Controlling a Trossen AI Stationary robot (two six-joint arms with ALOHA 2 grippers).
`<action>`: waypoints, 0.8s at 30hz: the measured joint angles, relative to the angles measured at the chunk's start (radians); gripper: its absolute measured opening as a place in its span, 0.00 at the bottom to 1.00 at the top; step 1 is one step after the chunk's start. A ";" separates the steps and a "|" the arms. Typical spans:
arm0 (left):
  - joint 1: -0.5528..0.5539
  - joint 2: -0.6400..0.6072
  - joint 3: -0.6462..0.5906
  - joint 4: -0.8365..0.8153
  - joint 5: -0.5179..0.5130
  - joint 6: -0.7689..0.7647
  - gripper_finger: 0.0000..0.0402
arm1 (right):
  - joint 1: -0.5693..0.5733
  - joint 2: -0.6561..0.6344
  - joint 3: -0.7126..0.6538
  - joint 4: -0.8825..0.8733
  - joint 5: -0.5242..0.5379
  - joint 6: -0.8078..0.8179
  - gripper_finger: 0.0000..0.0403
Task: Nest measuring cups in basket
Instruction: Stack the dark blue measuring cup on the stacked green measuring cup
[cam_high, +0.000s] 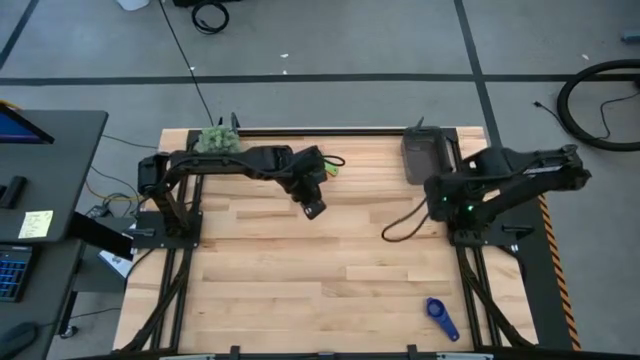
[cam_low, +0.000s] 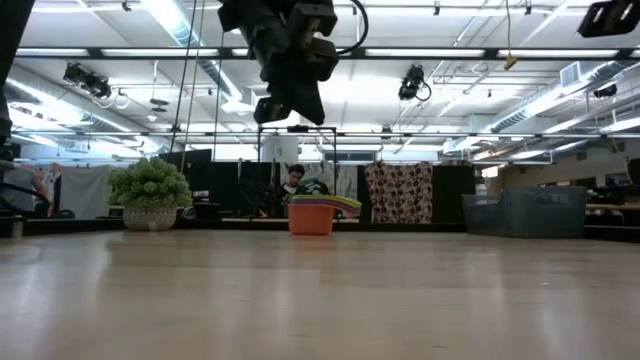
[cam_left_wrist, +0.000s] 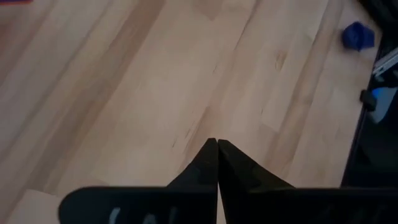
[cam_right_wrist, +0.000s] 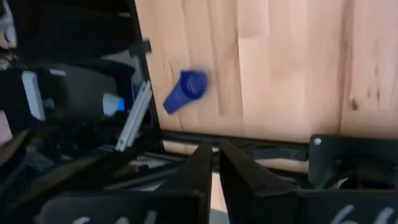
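A stack of measuring cups, orange at the bottom with coloured handles fanned out on top, stands on the table toward the far edge. In the high view my left arm hides all but a green bit of the stack. A dark blue cup lies alone near the front right edge. The grey basket stands at the far right. My left gripper hangs shut and empty above the table's middle, nearer than the stack. My right gripper is pulled back over its own base, its fingers slightly apart, holding nothing.
A fuzzy green plant ball sits at the far left corner. A black cable loops onto the table beside the right arm's base. Bare wood spreads across the near half of the table.
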 joint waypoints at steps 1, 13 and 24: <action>-0.004 0.000 0.000 0.008 0.000 -0.014 0.01 | 0.012 0.000 -0.012 0.001 0.000 -0.001 0.10; -0.059 0.000 0.000 0.037 -0.005 -0.067 0.01 | 0.114 0.000 -0.198 0.151 0.054 -0.021 0.32; -0.073 0.000 0.000 0.036 -0.005 -0.064 0.01 | 0.277 0.001 -0.461 0.616 -0.036 0.160 0.34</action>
